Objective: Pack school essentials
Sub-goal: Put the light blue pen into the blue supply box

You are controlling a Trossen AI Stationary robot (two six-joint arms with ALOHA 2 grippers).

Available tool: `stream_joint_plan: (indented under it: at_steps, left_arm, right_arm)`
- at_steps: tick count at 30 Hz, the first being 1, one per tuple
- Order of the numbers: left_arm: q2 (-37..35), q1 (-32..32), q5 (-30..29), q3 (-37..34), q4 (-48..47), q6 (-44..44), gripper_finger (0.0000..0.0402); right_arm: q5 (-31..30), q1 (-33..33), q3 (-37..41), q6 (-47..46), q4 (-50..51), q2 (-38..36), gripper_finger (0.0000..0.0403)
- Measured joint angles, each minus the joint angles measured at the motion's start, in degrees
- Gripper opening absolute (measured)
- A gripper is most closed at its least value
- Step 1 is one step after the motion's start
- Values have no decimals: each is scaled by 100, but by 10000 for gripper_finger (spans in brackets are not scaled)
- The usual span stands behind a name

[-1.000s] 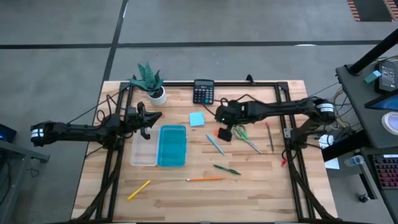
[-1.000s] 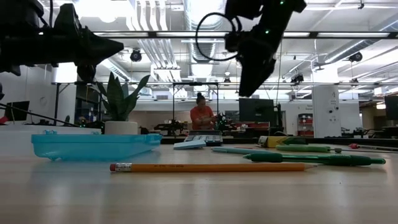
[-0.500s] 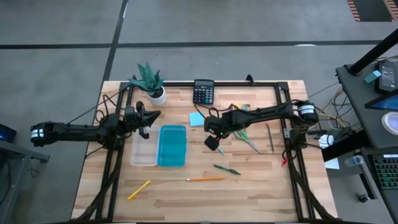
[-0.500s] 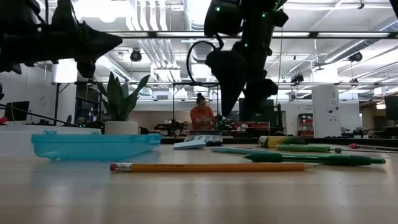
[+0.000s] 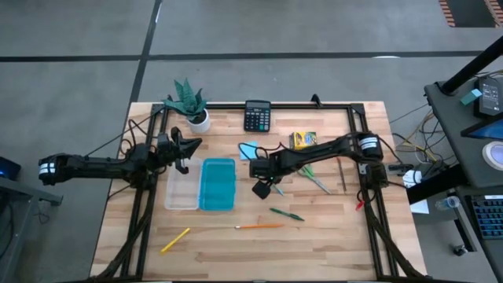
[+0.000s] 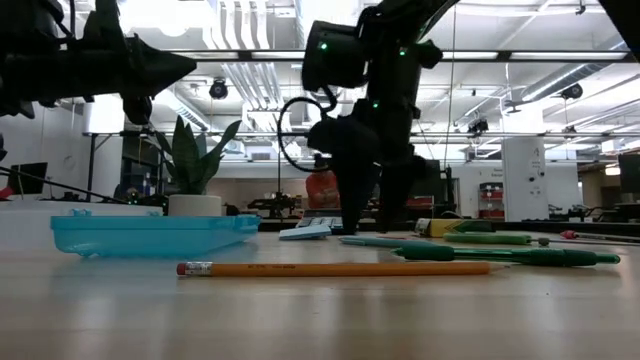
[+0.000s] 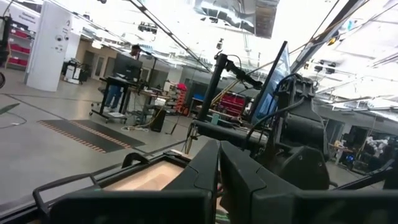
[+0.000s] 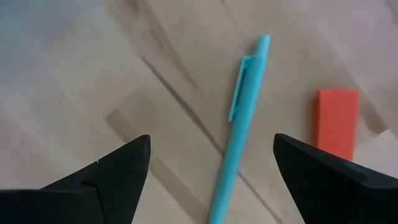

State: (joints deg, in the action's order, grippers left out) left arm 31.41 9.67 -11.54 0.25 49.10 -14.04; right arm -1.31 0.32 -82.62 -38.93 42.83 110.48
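My right gripper (image 5: 263,187) hangs open, pointing steeply down, just above the table (image 5: 330,236). In the right wrist view a teal pen (image 8: 239,143) lies flat on the wood between its spread fingers, untouched, with a red eraser (image 8: 336,121) beside it. From the low view my right gripper (image 6: 372,215) shows clear of the tabletop. A yellow crayon box (image 5: 302,140), a light-blue sticky pad (image 5: 247,148), a green pen (image 5: 287,214), an orange pencil (image 5: 259,226) and a yellow pencil (image 5: 175,240) lie about. My left gripper (image 5: 182,153) waits shut above the clear box's far end.
A clear box (image 5: 181,189) and its teal lid (image 5: 218,185) lie side by side left of centre. A potted plant (image 5: 189,102) and a calculator (image 5: 257,115) stand at the far edge. Green-handled scissors (image 5: 313,177) and a red pen (image 5: 341,173) lie to the right.
My right gripper has swung toward the table's left and near edges, sunk lower and rolled about its own axis, ending over the teal pen. The crayon box, earlier hidden under the arm, now shows.
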Motion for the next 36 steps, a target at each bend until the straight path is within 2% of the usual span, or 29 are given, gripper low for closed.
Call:
stream_joint_plan:
  at_steps: [14,17,25,29,36]
  left_arm:
    - [19,0,-10,0,-2,0,0]
    - [23,0,-10,0,-2,-1,0]
    - [23,0,-10,0,-3,-2,0]
    - [19,0,-10,0,-2,-2,0]
    - [19,0,-10,0,7,-2,0]
  right_arm:
    - [-58,-5,-298,279,195,463,317]
    - [-139,-7,-288,285,203,425,277]
    - [-278,-1,-276,278,-114,439,101]
    - [-314,17,-264,358,-320,443,28]
    - [-303,17,-270,559,-427,439,19]
